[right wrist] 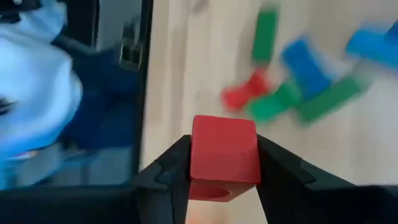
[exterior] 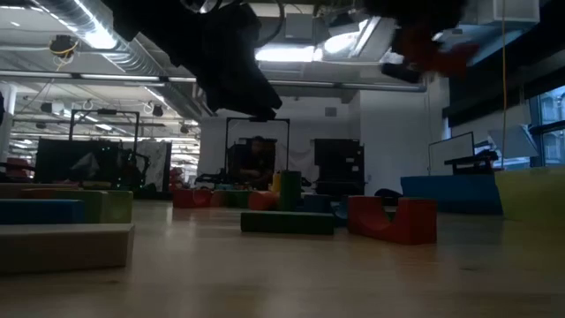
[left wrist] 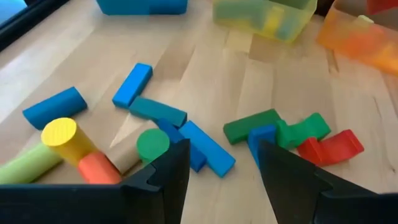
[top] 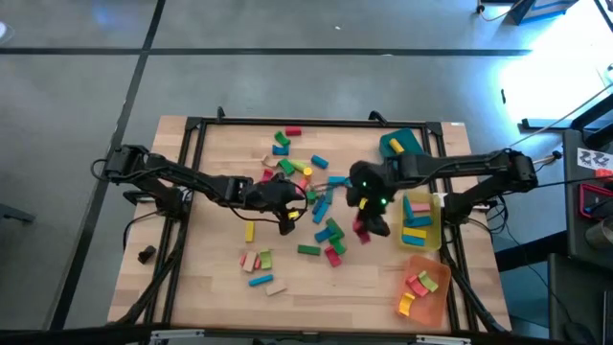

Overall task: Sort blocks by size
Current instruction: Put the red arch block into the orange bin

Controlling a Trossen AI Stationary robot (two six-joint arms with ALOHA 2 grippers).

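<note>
Many small coloured wooden blocks (top: 306, 206) lie scattered on the table's middle, and blue, green and red ones show in the left wrist view (left wrist: 205, 146). My left gripper (top: 287, 213) hangs open and empty over the pile's near left part, with its fingers (left wrist: 165, 177) above the blue bars. My right gripper (top: 369, 225) is shut on a red block (right wrist: 222, 152) above the table, just left of the yellow tray. It also shows at the top of the low view (exterior: 433, 49). My right gripper pinches the red block's two opposite sides (right wrist: 194, 155) between its two fingers. The fingers come from above, pointing down. The block is lifted clear of the table, and a rounded notch or hole shows on its face toward the wrist (right wrist: 214, 191).
Three trays stand along the right side: teal (top: 402, 144) at the far end, yellow (top: 431, 235) with blue and yellow blocks in the middle, and orange (top: 436, 302) with several blocks at the near end. A small dark lump (top: 146, 254) lies on the table near its left edge.
</note>
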